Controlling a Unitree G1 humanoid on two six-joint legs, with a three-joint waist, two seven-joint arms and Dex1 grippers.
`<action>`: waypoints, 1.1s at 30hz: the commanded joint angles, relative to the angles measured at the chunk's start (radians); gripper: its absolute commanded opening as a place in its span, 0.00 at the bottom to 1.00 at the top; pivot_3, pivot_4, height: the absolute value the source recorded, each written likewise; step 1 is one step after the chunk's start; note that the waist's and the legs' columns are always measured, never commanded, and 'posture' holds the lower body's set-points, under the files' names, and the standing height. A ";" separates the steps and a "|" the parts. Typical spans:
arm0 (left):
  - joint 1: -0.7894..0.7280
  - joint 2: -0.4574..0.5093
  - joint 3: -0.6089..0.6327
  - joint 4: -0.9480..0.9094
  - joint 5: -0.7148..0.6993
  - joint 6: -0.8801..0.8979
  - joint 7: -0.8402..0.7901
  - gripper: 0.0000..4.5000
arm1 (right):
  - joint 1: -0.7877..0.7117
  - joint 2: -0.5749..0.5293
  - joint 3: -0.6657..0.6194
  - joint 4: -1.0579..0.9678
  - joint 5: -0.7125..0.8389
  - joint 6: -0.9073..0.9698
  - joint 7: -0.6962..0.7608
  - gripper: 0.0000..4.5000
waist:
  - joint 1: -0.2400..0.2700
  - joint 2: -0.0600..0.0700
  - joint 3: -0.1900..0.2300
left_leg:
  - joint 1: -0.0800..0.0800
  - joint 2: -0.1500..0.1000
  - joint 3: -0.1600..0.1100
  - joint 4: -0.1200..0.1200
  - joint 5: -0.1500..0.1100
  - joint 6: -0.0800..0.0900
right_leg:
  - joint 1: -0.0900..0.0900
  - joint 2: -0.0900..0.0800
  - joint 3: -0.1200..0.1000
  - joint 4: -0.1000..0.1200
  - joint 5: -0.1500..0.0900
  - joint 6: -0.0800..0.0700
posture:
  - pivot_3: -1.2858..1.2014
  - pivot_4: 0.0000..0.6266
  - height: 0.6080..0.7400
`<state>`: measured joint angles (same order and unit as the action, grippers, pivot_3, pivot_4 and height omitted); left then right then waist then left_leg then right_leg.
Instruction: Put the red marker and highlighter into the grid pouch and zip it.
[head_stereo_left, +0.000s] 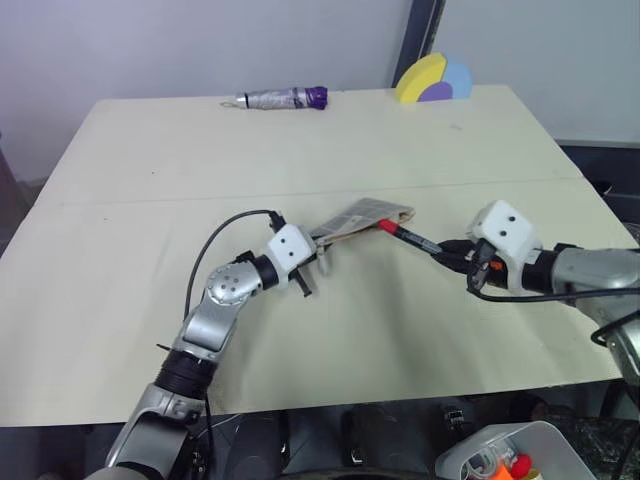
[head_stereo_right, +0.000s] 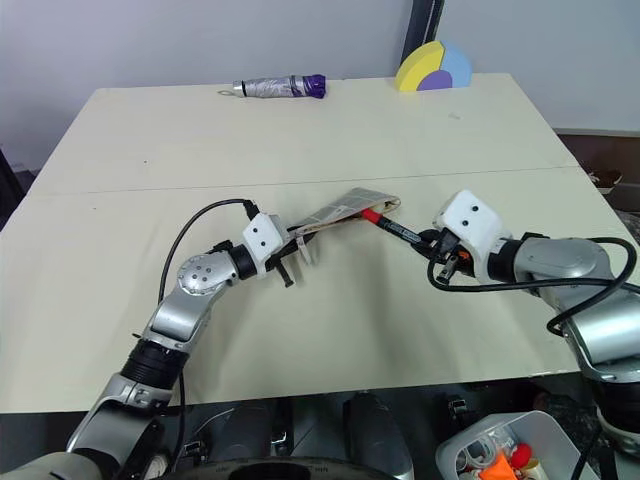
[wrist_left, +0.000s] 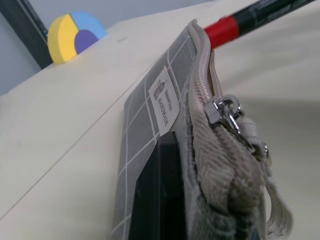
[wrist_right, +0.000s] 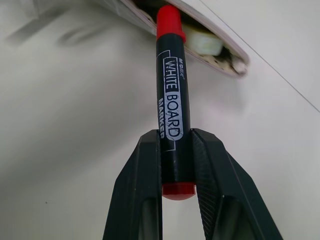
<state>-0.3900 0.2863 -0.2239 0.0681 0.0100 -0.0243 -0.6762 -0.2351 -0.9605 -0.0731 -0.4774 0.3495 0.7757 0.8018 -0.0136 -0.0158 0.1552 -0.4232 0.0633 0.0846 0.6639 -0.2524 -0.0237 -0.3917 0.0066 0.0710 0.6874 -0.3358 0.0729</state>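
Grid pouch (head_stereo_left: 362, 217) lifted off the table (head_stereo_left: 300, 140), pinched at its zipper edge by left gripper (head_stereo_left: 318, 240). Red marker (wrist_right: 171, 95) clamped between right gripper (wrist_right: 176, 160) fingers, red tip right at the pouch's open mouth. Highlighter: cannot tell where.

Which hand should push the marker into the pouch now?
Right. The right hand already grips the red marker, tip at the grid pouch mouth; the left hand is holding that pouch.

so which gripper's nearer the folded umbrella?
Left. The left gripper, clamped on the grid pouch, sits more directly below the umbrella; the right gripper, holding the red marker, sits farther right.
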 joint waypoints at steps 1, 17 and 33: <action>0.007 0.010 -0.023 -0.055 -0.001 -0.039 -0.021 0.00 | -0.046 -0.026 0.046 -0.018 -0.040 -0.043 0.016 0.08 | 0.000 0.000 0.000 | 0.000 0.000 0.000 0.000 0.000 0.000 | 0.000 0.000 0.000 0.000 0.000 0.000 | 0.52 0.24 1.00; -0.002 0.102 -0.097 -0.063 -0.008 -0.158 -0.185 0.00 | -0.283 -0.018 0.267 -0.051 -0.201 -0.090 0.111 0.50 | 0.001 0.000 0.000 | -0.001 0.000 0.001 0.000 0.000 0.000 | -0.002 0.000 0.000 0.000 0.000 0.000 | 0.52 0.24 1.00; -0.162 -0.230 0.097 -0.029 -0.255 0.341 0.124 0.00 | -0.228 0.175 -0.021 -0.174 0.146 0.206 -0.047 0.98 | -0.006 -0.001 0.000 | -0.002 0.000 -0.001 0.001 0.000 0.000 | -0.001 0.001 -0.001 0.000 0.000 0.000 | 0.52 0.24 1.00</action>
<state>-0.5321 0.0685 -0.1422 0.0456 -0.2204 0.2996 -0.5764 -0.4580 -0.8185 -0.1106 -0.6423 0.4962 0.9752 0.8234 -0.0192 -0.0168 0.1552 -0.4247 0.0636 0.0832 0.6649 -0.2525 -0.0234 -0.3927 0.0075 0.0705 0.6876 -0.3357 0.0729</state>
